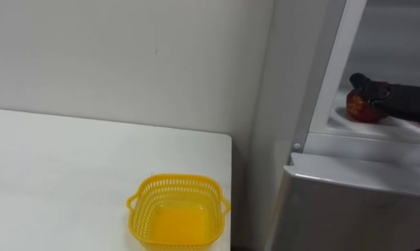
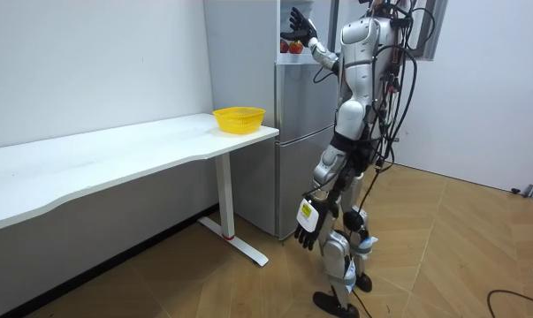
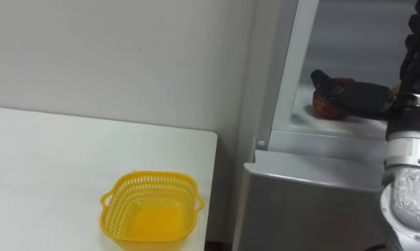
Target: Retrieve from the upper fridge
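Note:
A red apple (image 1: 359,111) lies on the shelf of the open upper fridge compartment (image 1: 377,132). My right hand (image 1: 398,97) is raised inside that compartment, its dark fingers straight. One of them reaches across the top of the apple. In the room view the right hand (image 2: 297,24) is spread open at the fridge's top, just above the red fruit (image 2: 289,47). My left hand (image 2: 308,221) hangs relaxed beside my thigh, holding nothing.
A yellow plastic basket (image 1: 178,213) stands empty at the right end of the white table (image 1: 56,174), close to the fridge (image 2: 301,132). The lower fridge door (image 1: 356,178) is closed under the open compartment. I stand facing the fridge on a wooden floor.

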